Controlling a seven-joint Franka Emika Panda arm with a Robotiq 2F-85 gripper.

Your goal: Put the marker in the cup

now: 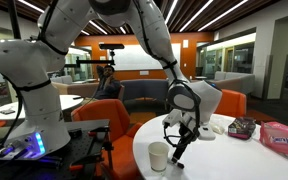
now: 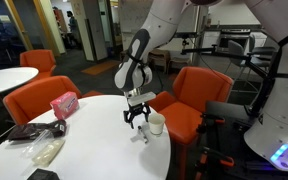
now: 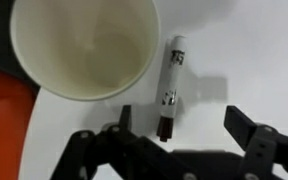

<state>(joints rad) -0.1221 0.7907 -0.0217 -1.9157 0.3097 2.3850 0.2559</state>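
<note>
Near the edge of the white table [image 1: 229,155], the cup [image 3: 84,45] stands up, the marker [image 3: 172,85] lies flat just beside it, the gripper [image 3: 180,118] hangs above, jaws wide apart, holding nothing

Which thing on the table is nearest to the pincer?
The marker, lying flat beside the cup; the open pincer hovers right over it.

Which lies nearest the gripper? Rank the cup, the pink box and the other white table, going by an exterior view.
1. cup: right beside the gripper.
2. pink box: well off toward the picture's left.
3. other white table: at the far left edge, behind the box.
</note>
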